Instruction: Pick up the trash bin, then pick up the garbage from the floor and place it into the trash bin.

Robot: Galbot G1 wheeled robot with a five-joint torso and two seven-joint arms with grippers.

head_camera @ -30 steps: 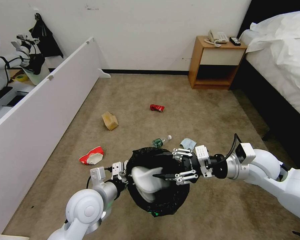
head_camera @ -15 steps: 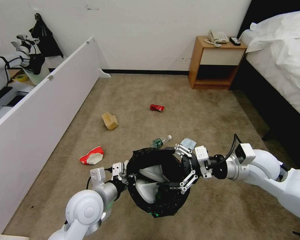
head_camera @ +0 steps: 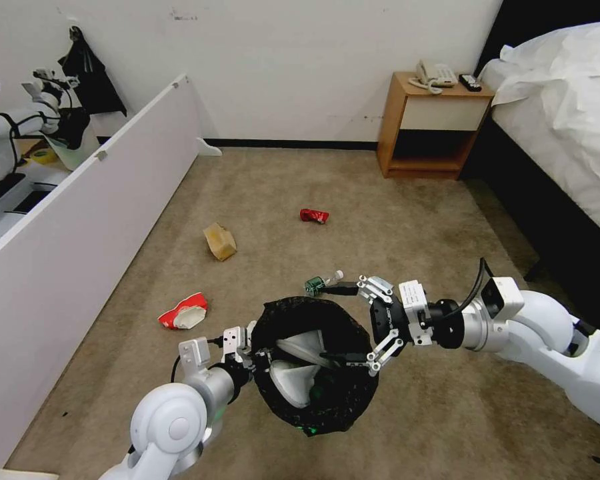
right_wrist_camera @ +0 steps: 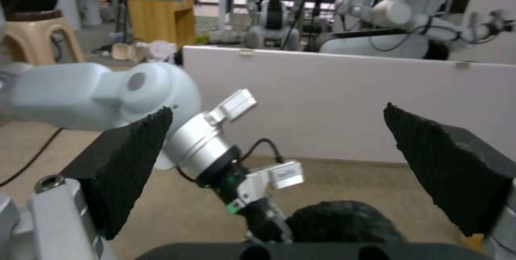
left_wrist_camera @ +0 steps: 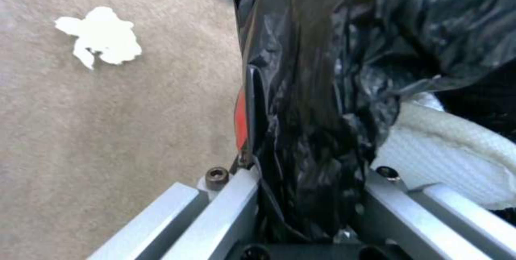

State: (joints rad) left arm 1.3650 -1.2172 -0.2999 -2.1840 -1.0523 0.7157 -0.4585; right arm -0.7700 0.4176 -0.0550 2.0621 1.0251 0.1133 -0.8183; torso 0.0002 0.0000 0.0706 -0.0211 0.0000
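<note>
Trash bin [head_camera: 313, 373] held up off the carpet [head_camera: 413, 220], black liner bag crumpled over the rim, white slippers [head_camera: 299, 373] inside. Left gripper [head_camera: 247, 350] clamped on the near-left rim; in the left wrist view, fingers [left_wrist_camera: 236, 195] pinching liner [left_wrist_camera: 322, 90] and a sliver of red bin wall [left_wrist_camera: 241, 119] between them. Right gripper [head_camera: 343, 323] spread wide and empty at the bin's right rim, one finger over the far edge, one over the near-right edge; in the right wrist view, pads [right_wrist_camera: 134, 163] well apart. Green-labelled bottle [head_camera: 321, 283] on the floor just beyond the right gripper. Farther out beyond it: tan paper bag [head_camera: 219, 241], red can [head_camera: 313, 215]. Red-white paper cup [head_camera: 183, 311] on the floor out past the left gripper. White tissue [left_wrist_camera: 99, 36] on carpet beside the bin.
</note>
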